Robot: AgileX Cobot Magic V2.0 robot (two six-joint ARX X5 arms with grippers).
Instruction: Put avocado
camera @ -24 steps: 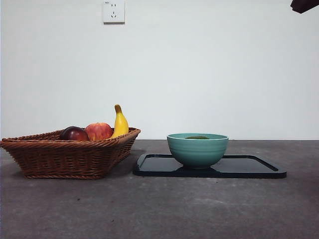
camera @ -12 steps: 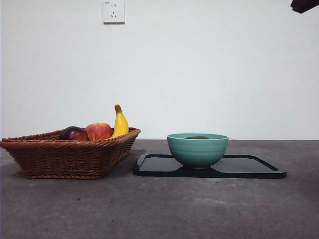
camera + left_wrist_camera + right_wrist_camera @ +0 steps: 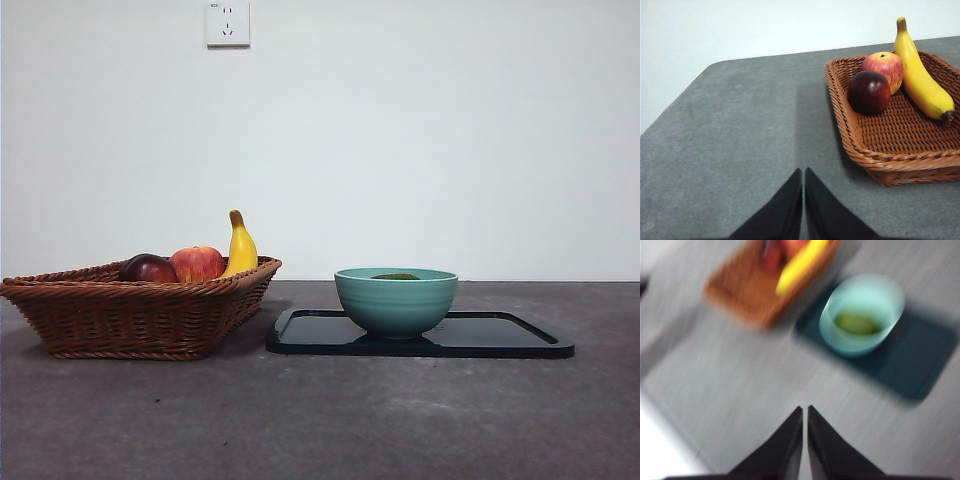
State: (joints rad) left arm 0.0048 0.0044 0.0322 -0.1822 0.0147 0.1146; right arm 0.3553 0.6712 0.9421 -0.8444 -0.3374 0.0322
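The avocado (image 3: 396, 276) sits inside the green bowl (image 3: 396, 301), and only its dark green top peeks over the rim. The bowl stands on a black tray (image 3: 500, 335), right of the middle of the front view. At the lower left a brown basket (image 3: 130, 312) holds a dark red fruit (image 3: 149, 268), a red apple (image 3: 198, 263) and a banana (image 3: 240, 246). The left gripper (image 3: 803, 172) is pressed closed and holds nothing. The right gripper (image 3: 805, 410) is closed and empty too, in a blurry view.
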